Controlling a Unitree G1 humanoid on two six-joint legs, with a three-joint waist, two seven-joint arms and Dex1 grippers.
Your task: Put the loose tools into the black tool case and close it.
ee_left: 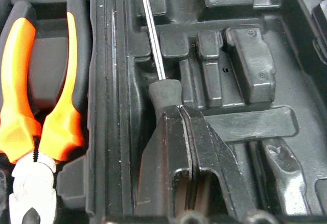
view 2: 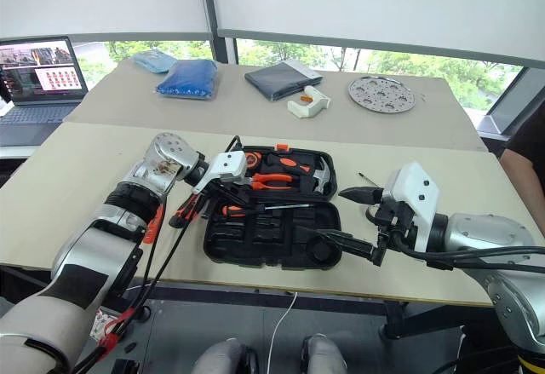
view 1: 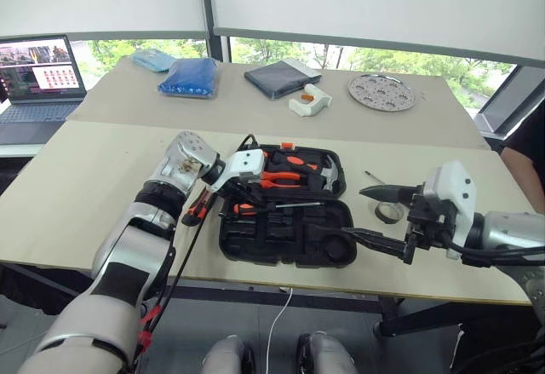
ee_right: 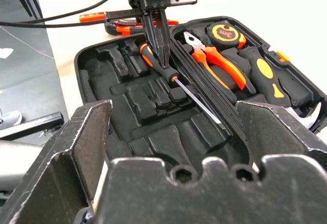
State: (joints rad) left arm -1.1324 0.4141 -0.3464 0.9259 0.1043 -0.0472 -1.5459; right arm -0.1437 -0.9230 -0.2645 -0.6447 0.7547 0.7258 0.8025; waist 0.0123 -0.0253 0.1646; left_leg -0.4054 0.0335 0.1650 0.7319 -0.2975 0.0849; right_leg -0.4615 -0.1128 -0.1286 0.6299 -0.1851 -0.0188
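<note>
The black tool case (view 1: 255, 239) lies open near the table's front edge. Pliers (view 1: 285, 180), a hammer (view 1: 328, 174) and a tape measure (ee_right: 225, 32) sit in its far half. An orange-and-black screwdriver (ee_right: 171, 73) lies in a slot of the near half. My left gripper (ee_right: 162, 63) points down onto its handle, shut, fingertips (ee_left: 173, 119) touching the handle's black end. More orange-and-black tools (view 1: 197, 206) lie on the table left of the case. The black tape roll (view 1: 390, 212) lies right of it, behind my open, empty right gripper (view 1: 353, 212).
A thin metal tool (view 1: 373, 176) lies right of the case. A laptop is on a separate white surface at the left. On the far table are blue bags (view 1: 192, 76), a dark folded cloth (view 1: 281, 77), a white-and-orange object (view 1: 308, 100) and a round perforated metal plate (view 1: 381, 93). A person (view 1: 524, 161) stands at the right edge.
</note>
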